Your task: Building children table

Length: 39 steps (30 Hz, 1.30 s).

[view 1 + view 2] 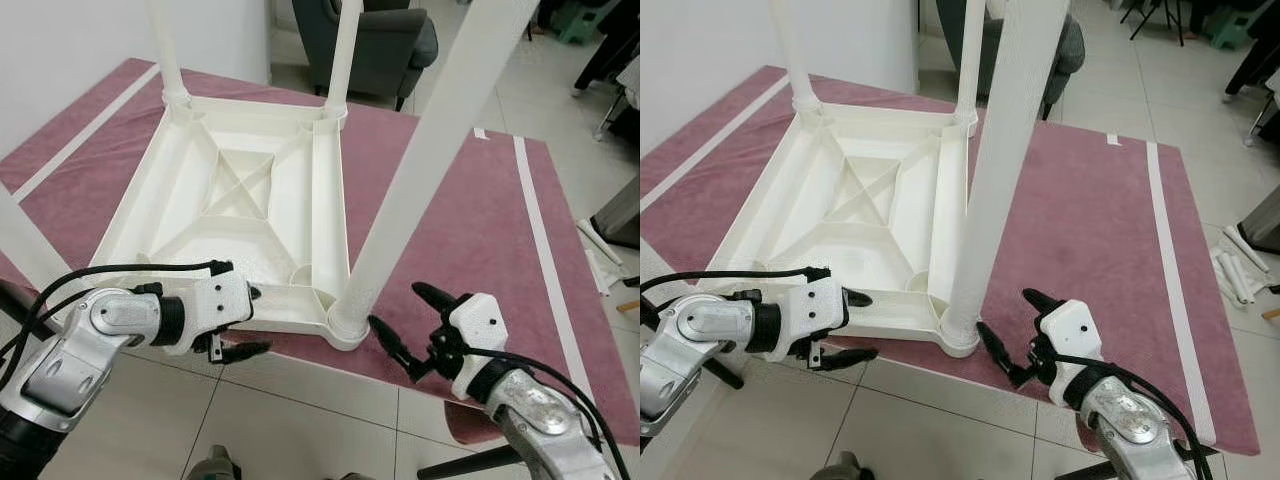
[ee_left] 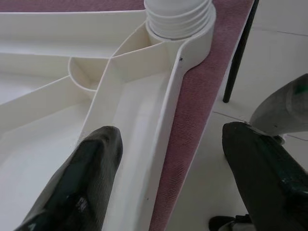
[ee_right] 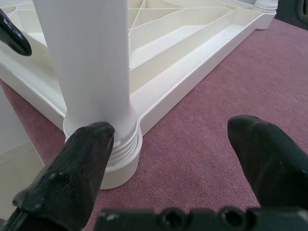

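Observation:
A white plastic children's table lies upside down on a mauve rug. White legs stand in its corners; the near right leg sits in its threaded socket. My left gripper is open and straddles the table's near rim, one finger inside the frame and one outside over the floor. To the right of that socket, my right gripper is open and low over the rug. One of its fingertips lies close beside the leg's base.
A grey armchair stands behind the table. Pale tiled floor starts just past the rug's near edge. White tubes lie on the floor at the right, and a black stand leg is near my right arm. A white wall is on the left.

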{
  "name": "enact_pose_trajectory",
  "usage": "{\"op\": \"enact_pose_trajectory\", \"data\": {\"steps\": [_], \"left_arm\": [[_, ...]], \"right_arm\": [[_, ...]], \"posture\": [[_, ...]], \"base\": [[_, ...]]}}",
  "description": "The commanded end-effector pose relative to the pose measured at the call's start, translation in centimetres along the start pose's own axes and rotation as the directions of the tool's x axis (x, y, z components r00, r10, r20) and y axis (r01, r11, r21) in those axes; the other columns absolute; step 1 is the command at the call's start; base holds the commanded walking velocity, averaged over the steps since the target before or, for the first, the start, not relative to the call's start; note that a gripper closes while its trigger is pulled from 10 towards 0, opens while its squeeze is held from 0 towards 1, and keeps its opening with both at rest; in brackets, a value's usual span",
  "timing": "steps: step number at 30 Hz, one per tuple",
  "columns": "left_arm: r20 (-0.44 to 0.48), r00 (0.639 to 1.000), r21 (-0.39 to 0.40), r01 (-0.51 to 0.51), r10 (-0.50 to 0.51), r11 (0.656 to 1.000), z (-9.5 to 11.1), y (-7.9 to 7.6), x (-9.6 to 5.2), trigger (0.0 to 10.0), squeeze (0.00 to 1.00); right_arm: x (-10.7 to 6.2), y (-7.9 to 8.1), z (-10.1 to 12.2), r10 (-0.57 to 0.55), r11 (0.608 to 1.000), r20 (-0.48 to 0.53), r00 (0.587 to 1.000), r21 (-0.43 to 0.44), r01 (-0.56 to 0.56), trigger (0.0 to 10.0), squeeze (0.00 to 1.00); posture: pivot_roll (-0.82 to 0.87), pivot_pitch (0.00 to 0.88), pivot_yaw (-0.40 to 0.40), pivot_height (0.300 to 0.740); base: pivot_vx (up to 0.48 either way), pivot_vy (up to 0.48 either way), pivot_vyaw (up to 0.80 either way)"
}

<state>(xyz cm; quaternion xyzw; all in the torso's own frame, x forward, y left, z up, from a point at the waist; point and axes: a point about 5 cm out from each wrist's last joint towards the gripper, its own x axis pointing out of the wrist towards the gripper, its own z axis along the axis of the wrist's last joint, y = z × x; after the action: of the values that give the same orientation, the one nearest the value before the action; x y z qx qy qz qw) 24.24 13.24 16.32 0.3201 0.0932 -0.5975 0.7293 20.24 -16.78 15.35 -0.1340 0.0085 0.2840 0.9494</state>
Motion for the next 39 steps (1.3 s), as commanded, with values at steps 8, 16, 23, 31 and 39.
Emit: {"op": "enact_pose_trajectory", "data": {"steps": [8,16,23,31,39], "left_arm": [[-0.048,0.997,-0.017,0.065,-0.066,0.998,-2.0,1.8,2.7,10.0,0.00],[-0.072,0.987,-0.008,0.144,-0.144,0.990,-2.8,2.9,4.2,0.0,0.00],[-0.041,0.970,0.073,0.242,-0.239,0.968,-1.9,3.1,5.1,0.0,0.00],[0.002,0.958,0.225,0.280,-0.288,0.933,0.5,4.0,6.9,0.0,0.00],[0.035,0.949,0.424,0.269,-0.313,0.865,3.6,4.9,8.4,0.0,0.00]], "right_arm": [[-0.5,0.2,0.2,0.043,0.999,-0.033,0.999,0.011,-0.043,10.0,0.00],[-1.0,1.0,0.4,0.055,0.998,-0.063,0.996,0.031,-0.053,10.0,0.00],[-0.6,0.7,0.5,0.031,0.999,-0.057,0.998,0.031,-0.029,10.0,0.00],[0.0,0.8,0.7,0.030,0.999,-0.050,0.998,0.035,-0.028,10.0,0.00],[0.3,0.8,0.7,0.025,0.999,-0.047,0.999,0.041,-0.023,10.0,0.00]], "posture": [[0.11,0.042,-0.011,0.740],[0.07,0.044,0.011,0.740],[0.07,0.045,0.015,0.740],[0.06,0.044,0.014,0.740],[0.06,0.041,0.014,0.740]], "base": [[0.000,0.000,0.00],[0.000,0.000,0.00],[0.000,0.000,0.00],[0.000,0.000,0.00],[0.000,0.000,0.00]]}}
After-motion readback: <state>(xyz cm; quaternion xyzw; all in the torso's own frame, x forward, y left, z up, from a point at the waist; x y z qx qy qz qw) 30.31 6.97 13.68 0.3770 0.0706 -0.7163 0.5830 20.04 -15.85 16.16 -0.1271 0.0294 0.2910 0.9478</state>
